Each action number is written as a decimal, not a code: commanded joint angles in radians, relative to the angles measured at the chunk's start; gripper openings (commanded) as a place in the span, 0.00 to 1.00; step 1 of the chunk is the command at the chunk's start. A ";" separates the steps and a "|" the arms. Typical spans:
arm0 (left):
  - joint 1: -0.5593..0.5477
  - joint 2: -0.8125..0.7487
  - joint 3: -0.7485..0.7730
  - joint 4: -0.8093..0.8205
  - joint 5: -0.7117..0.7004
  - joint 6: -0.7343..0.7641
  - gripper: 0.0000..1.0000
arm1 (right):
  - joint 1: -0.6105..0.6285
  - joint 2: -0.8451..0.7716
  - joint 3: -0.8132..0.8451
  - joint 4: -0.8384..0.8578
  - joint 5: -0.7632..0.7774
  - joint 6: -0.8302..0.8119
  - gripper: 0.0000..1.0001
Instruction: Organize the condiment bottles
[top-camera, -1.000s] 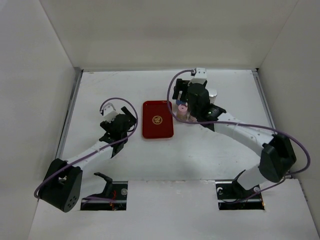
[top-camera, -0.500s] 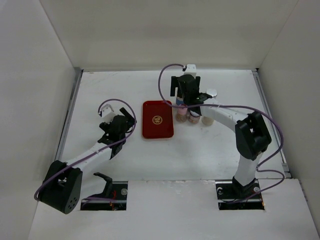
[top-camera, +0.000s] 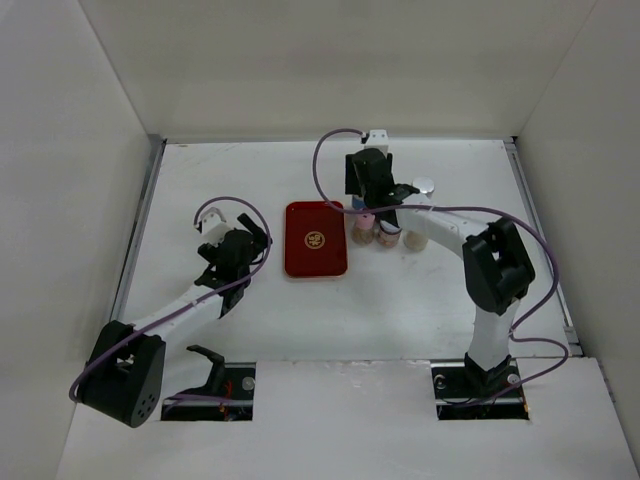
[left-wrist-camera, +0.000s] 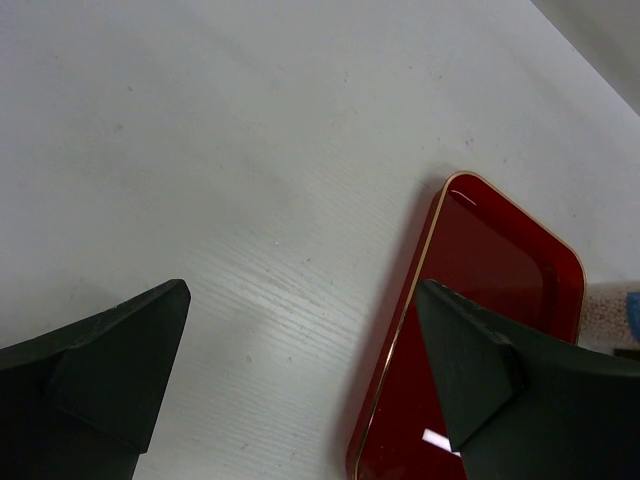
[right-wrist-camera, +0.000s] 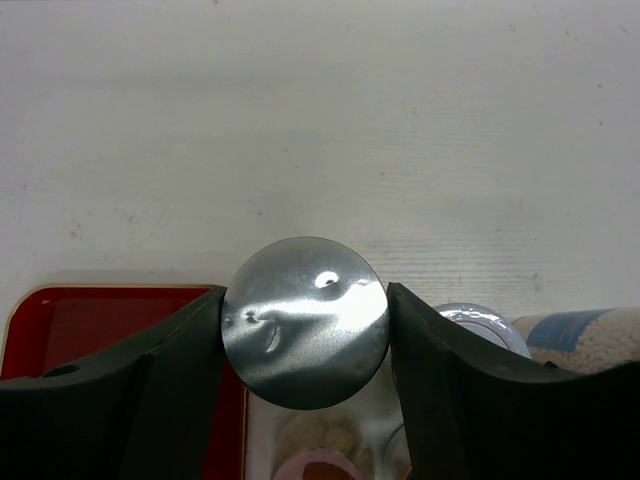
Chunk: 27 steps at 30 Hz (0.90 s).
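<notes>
Bottles (top-camera: 388, 235) stand in a small group on the desk (top-camera: 400, 300), just beside the right edge of the red tray (top-camera: 300, 262). My right fingers (right-wrist-camera: 170, 390) press both sides of the silver-capped bottle (right-wrist-camera: 305, 322) at the far side of this group. My left fingers (left-wrist-camera: 100, 370) are spread wide with nothing between them, at the tray's left edge.

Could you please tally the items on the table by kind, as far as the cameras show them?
Silver-capped bottles: 2
Shorter bottles: 3
Red tray: 1
Total: 6 in view; others may be hidden.
</notes>
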 joint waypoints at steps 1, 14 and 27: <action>0.009 -0.017 -0.009 0.041 0.010 -0.011 1.00 | 0.010 -0.102 0.033 0.161 0.050 -0.057 0.47; 0.043 -0.048 -0.035 0.046 0.018 -0.027 1.00 | 0.208 -0.051 0.061 0.335 0.051 -0.159 0.47; 0.067 -0.055 -0.050 0.055 0.049 -0.043 1.00 | 0.223 0.096 0.183 0.327 -0.081 -0.045 0.48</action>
